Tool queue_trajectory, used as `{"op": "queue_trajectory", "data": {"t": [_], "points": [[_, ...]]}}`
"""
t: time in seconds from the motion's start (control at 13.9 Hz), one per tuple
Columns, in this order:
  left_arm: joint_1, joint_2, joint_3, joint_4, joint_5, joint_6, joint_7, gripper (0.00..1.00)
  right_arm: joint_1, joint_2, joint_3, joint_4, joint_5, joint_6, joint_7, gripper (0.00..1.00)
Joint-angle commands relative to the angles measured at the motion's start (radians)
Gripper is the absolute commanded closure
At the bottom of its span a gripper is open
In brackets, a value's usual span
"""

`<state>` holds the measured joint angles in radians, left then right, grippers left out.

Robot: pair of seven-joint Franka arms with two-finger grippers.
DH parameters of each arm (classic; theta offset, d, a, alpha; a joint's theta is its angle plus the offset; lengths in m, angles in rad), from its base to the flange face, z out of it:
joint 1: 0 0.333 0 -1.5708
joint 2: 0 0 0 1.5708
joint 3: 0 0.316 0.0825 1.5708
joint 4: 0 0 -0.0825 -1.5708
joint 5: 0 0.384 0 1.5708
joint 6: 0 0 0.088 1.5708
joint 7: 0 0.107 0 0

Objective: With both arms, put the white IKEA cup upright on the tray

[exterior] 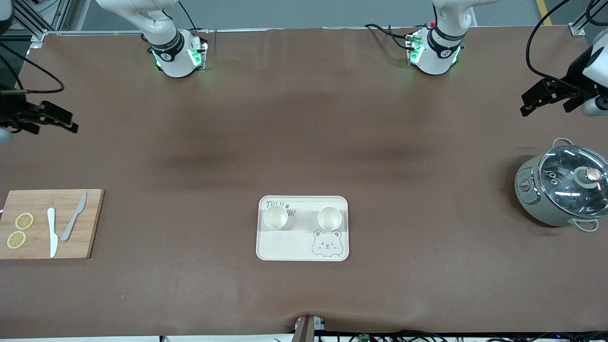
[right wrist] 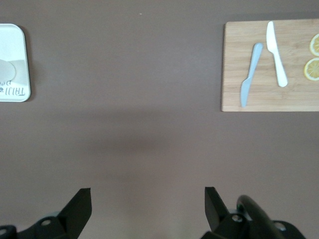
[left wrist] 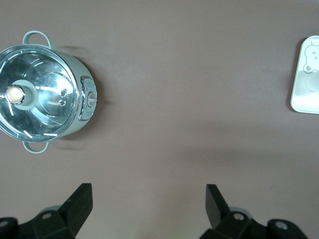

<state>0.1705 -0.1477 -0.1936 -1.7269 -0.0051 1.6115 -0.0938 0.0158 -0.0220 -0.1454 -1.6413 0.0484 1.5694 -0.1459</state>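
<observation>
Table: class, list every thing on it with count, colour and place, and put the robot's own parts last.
Tray: one, cream, mid-table, near the front camera.
Cups: two, white, upright on the tray.
Board: one, wooden, right arm's end.
Knives: two, one white, one grey, on the board.
Lemon slices: two, yellow, on the board.
Pot: one, pale green, glass lid, left arm's end.
Left gripper: black, open, beside the pot.
Right gripper: black, open, over bare table.
</observation>
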Motion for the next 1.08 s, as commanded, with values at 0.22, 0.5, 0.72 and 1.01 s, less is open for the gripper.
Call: {"op": "queue_trajectory", "data": {"t": [0.22,0.5,0.72,1.01], "points": [[0.004,0.005,-0.018,0.021,-0.013,0.005,0.019,0.00,-0.046,-0.007,0.007,0.140,-0.016,-0.193,-0.024,0.00],[0.007,0.005,-0.017,0.021,-0.012,-0.005,0.016,0.00,-0.048,-0.056,0.012,0.077,-0.013,-0.198,-0.011,0.00],[0.012,0.007,-0.017,0.030,-0.010,-0.030,0.017,0.00,-0.037,-0.059,0.018,0.060,-0.012,-0.167,0.011,0.00],[0.010,0.007,-0.017,0.030,-0.010,-0.038,0.017,0.00,-0.031,-0.069,0.020,0.051,-0.015,-0.175,0.012,0.00]]}}
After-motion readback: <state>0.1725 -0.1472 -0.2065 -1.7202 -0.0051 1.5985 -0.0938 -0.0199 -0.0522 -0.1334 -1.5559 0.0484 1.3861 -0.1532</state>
